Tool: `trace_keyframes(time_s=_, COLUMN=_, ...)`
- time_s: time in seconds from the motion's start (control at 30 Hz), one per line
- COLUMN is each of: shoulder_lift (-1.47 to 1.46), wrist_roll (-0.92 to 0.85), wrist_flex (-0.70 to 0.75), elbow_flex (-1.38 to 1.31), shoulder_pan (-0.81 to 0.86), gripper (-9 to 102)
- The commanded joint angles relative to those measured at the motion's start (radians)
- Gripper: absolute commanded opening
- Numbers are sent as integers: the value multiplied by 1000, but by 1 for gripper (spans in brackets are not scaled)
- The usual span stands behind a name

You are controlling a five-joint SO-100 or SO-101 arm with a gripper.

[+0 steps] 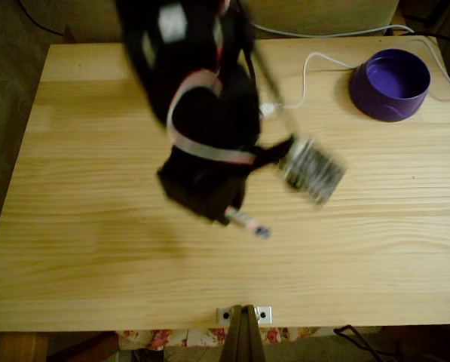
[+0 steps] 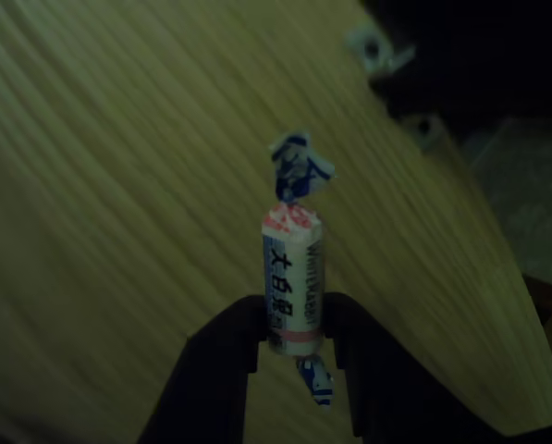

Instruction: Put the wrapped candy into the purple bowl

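Fixed view: blurred gripper mid-table, wrapped candy poking out below it — purple bowl well apart at the far right corner of the table. Other view: fingers clamped on the candy's lower end only, most of it sticking out. Could twist loose mid-carry — a thin hold on slick wrapper.

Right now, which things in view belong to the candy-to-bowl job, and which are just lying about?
Belongs to the job:
- wrapped candy, pinched in the gripper
- purple bowl, at the table's far right

Just lying about:
- white cable near the bowl
- metal bracket at the table's near edge
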Motion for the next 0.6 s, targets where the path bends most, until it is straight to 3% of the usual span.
trace_keyframes(time_s=0.0, shoulder_lift=250, wrist_roll=130, wrist_flex=48, elbow_flex=5, shoulder_pan=-133, gripper=4)
trace_keyframes(time_s=0.23, shoulder_lift=371, wrist_roll=333, wrist_flex=103, elbow_flex=-35, shoulder_pan=-387, gripper=4)
trace_keyframes(time_s=0.57, shoulder_lift=281, wrist_roll=463, wrist_flex=3, elbow_flex=-216, shoulder_pan=-727, gripper=2)
